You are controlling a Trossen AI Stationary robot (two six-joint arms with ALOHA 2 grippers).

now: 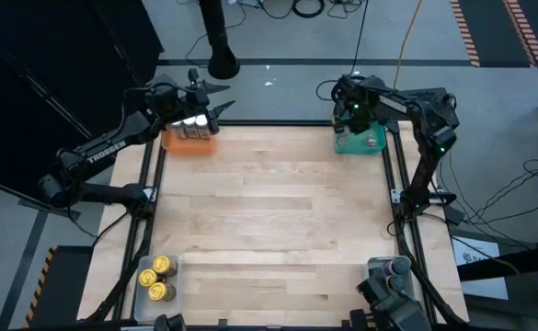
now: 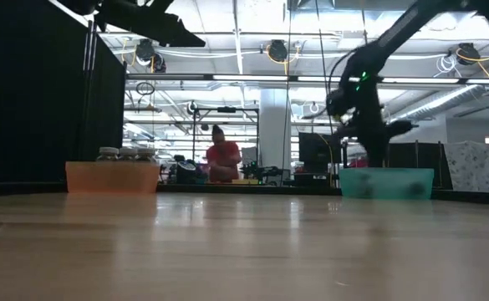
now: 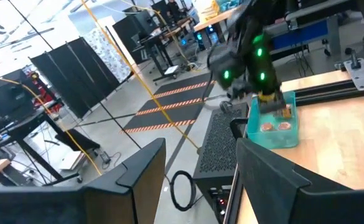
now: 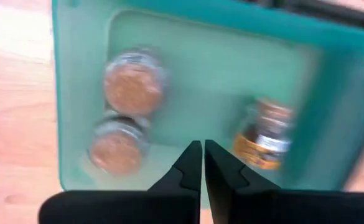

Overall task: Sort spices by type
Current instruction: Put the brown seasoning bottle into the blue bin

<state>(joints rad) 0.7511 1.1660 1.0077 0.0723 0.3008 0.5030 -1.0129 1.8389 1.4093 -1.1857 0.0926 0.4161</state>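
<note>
The teal tray [image 4: 82, 37] sits at the table's far right corner [image 1: 360, 140] and holds three brownish jars. Two of them stand upright [image 4: 134, 84] [image 4: 116, 146]; the third [image 4: 266, 134] lies tilted on its side. My right gripper [image 4: 203, 152] hovers above this tray, shut and empty, and also shows in the low view [image 2: 369, 125]. My left gripper [image 1: 221, 97] is raised beside the orange tray [image 1: 188, 142], which holds white-topped jars [image 1: 193, 122]. Its fingers [image 3: 144, 174] are spread open and hold nothing. Yellow jars [image 1: 158, 276] stand in a clear tray at the near left.
A clear tray with a grey-lidded jar [image 1: 395, 267] sits at the near right corner. The wooden table top [image 1: 269, 211] stretches between the four trays. A person in red [image 2: 223, 159] stands in the room beyond the far edge.
</note>
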